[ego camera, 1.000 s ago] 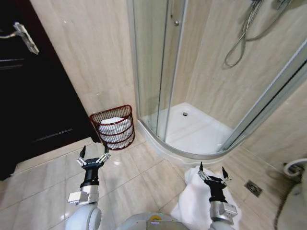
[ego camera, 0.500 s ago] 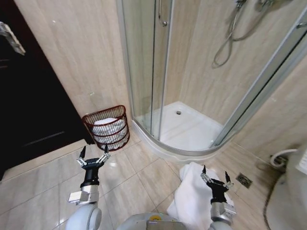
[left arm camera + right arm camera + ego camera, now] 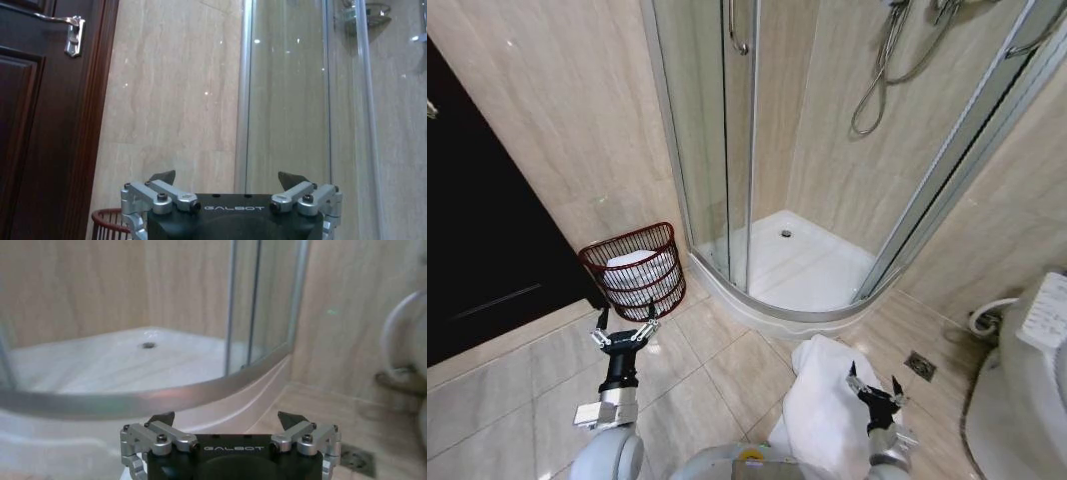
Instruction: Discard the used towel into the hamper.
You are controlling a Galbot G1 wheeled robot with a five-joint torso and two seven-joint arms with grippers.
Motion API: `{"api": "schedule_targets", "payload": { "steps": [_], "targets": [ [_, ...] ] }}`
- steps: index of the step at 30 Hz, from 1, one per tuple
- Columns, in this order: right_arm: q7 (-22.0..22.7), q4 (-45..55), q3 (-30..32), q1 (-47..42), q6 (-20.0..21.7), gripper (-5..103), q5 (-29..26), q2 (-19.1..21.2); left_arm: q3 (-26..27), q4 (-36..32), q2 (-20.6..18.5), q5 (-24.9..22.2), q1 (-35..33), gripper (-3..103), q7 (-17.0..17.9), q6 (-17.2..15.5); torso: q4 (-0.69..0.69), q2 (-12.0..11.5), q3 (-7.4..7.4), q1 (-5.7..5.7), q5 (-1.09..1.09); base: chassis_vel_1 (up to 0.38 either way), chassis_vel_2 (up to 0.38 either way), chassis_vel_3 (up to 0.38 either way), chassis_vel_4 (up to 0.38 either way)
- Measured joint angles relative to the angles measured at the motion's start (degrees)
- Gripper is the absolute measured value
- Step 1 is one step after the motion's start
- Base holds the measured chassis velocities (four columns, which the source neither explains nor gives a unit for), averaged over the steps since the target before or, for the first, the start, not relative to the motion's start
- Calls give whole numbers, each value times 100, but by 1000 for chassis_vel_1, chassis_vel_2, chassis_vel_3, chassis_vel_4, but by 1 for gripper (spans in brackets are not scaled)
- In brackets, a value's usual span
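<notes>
**Both grippers up and empty, towel on the floor, hamper off at ten o'clock**

Right, head view first. You've got the hamper [image 3: 635, 270] standing on the tile floor [image 3: 517, 390] at about ten o'clock from the robot, tucked between the dark door [image 3: 477, 240] and the shower enclosure [image 3: 787, 250], and there's already white cloth sitting inside it. Your left gripper [image 3: 624, 331] hovers above the floor at roughly eleven o'clock, just short of the hamper, fingers spread wide and gripping nothing. The used towel [image 3: 822, 400] is a white heap on the floor at about one o'clock, just outside the curved shower step. Your right gripper [image 3: 872, 384] is raised in front of that heap, fingers parted too, and I can't tell whether it touches the cloth. A floor drain [image 3: 919, 366] sits at two o'clock, with a toilet [image 3: 1027, 370] beyond it at three.

Over to the left wrist view. The left gripper [image 3: 227, 180] points at the beige wall, tips well apart, nothing between them. A slice of the hamper's rim [image 3: 107, 217] peeks in beside the gripper body, the door and its handle [image 3: 67, 30] further along.

Now the right wrist view. The right gripper [image 3: 227, 419] faces the shower tray [image 3: 100, 360], tips released and empty, with the tray's drain [image 3: 148, 345] ahead at eleven.
</notes>
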State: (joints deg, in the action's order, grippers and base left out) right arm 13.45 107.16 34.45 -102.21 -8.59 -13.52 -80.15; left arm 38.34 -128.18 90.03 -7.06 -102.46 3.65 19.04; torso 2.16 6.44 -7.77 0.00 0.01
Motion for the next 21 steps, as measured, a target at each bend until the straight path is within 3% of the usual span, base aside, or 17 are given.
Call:
{"api": "schedule_targets", "payload": {
  "steps": [6,21],
  "targets": [
    [-551,-602,111,145,-89,100,-46,212,35,53,-3,-51,52,100,72,14,0,0,-1,0,0,0,0,0,0],
    [-765,-1362,253,485,126,100,-151,457,80,89,-55,-139,80,100,37,-4,0,2,-2,0,0,0,0,0,0]
  ]
}}
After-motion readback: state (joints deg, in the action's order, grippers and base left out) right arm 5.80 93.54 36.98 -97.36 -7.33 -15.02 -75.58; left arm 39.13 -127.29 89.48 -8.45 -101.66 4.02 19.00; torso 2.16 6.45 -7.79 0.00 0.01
